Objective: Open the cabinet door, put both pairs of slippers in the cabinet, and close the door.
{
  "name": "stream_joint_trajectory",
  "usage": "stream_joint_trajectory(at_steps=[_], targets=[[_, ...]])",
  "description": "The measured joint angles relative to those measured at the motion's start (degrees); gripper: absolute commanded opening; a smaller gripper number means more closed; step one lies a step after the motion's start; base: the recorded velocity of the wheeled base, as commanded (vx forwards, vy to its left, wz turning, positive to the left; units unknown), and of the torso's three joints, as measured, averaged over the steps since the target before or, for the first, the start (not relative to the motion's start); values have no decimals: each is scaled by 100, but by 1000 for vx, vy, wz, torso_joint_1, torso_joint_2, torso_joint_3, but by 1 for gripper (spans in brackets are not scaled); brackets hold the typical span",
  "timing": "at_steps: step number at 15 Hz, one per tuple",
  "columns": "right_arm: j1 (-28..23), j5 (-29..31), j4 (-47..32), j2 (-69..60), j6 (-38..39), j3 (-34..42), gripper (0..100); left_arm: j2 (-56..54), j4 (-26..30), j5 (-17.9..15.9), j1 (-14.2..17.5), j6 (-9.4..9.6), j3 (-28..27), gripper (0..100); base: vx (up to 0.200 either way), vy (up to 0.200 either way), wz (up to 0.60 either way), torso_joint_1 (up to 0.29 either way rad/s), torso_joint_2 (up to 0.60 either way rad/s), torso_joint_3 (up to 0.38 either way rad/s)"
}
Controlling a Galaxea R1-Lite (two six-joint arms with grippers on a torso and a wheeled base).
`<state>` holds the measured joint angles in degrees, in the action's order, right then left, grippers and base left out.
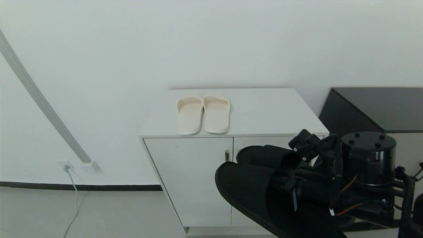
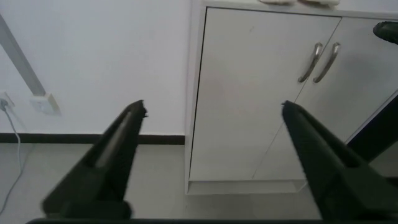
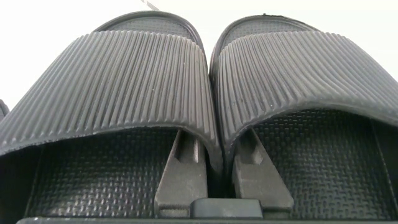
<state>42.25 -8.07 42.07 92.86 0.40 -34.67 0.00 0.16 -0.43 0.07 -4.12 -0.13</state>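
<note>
A cream pair of slippers (image 1: pixel 202 114) lies side by side on top of the white cabinet (image 1: pixel 271 109). Both cabinet doors (image 1: pixel 191 178) are closed, and their metal handles (image 2: pixel 318 62) meet at the middle seam. My right gripper (image 3: pixel 217 168) is shut on a black pair of slippers (image 1: pixel 251 185), one finger (image 3: pixel 180 177) inside each shoe, pinching their inner walls together. The black pair hangs in front of the right door, toes pointing left. My left gripper (image 2: pixel 212 112) is open and holds nothing, low down and facing the left door.
A grey conduit (image 1: pixel 43 99) runs diagonally down the wall to a socket with a cable (image 1: pixel 66 165), left of the cabinet. A black piece of furniture (image 1: pixel 380 105) stands right of it. Bare floor (image 1: pixel 99 215) lies to the left.
</note>
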Motion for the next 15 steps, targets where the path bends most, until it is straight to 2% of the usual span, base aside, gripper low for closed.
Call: stream_joint_trajectory(at_steps=[7,15], targets=[[20,-9,0,11,-56,52,0,0,2,-1,0,-9,4,100,0,0,0,-220,539,316],[74,-9,0,22,-65,91,0,0,2,-1,-2,-9,2,100,0,0,0,-172,494,322]])
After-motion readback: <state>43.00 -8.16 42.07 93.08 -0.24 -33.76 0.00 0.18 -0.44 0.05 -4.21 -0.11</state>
